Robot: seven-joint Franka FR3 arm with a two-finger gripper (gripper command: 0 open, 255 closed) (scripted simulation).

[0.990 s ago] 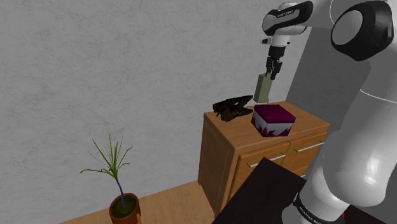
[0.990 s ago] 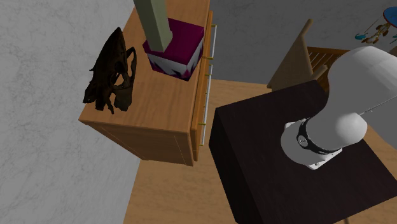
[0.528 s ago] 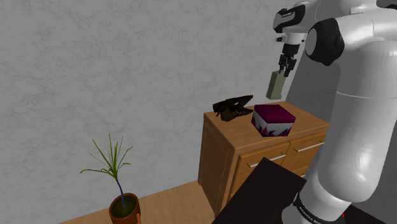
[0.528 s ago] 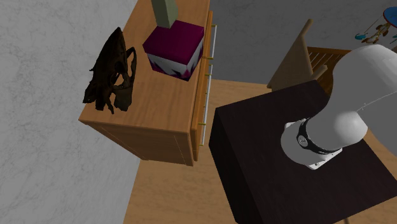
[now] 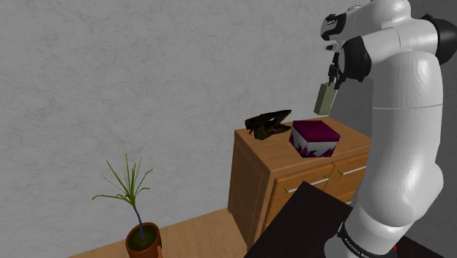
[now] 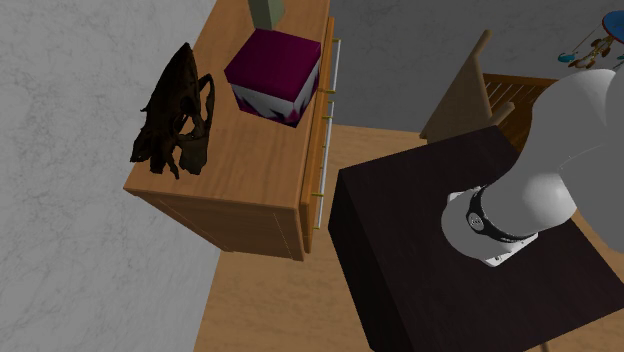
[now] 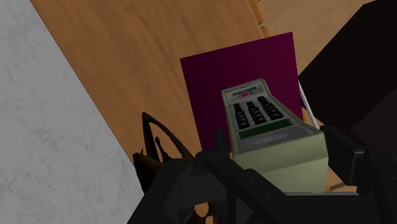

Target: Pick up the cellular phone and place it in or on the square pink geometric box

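Observation:
An olive-grey cellular phone (image 5: pixel 324 98) with a dark keypad hangs in the air, and my gripper (image 5: pixel 332 81) is shut on its top end. It is well above the dresser, over the far right side of the square magenta box (image 5: pixel 315 138) with a white zigzag band. The second exterior view has the phone's lower end (image 6: pixel 266 12) at its top edge, just beyond the box (image 6: pixel 276 75). In the wrist view the phone (image 7: pixel 264 127) is clasped in my gripper (image 7: pixel 283 158), with the box's magenta lid (image 7: pixel 213 89) far below it.
A dark animal skull (image 5: pixel 268 122) lies on the wooden dresser (image 5: pixel 253 172) beside the box. A potted plant (image 5: pixel 134 198) stands on the floor at the shoulder view's left. The dark stand (image 6: pixel 440 250) and a wooden chair (image 6: pixel 465 90) are near the dresser's drawer side.
My gripper has carried the phone upward and toward the shoulder view's right, away from the skull side. In the second exterior view the phone has slid up, nearly out of the picture.

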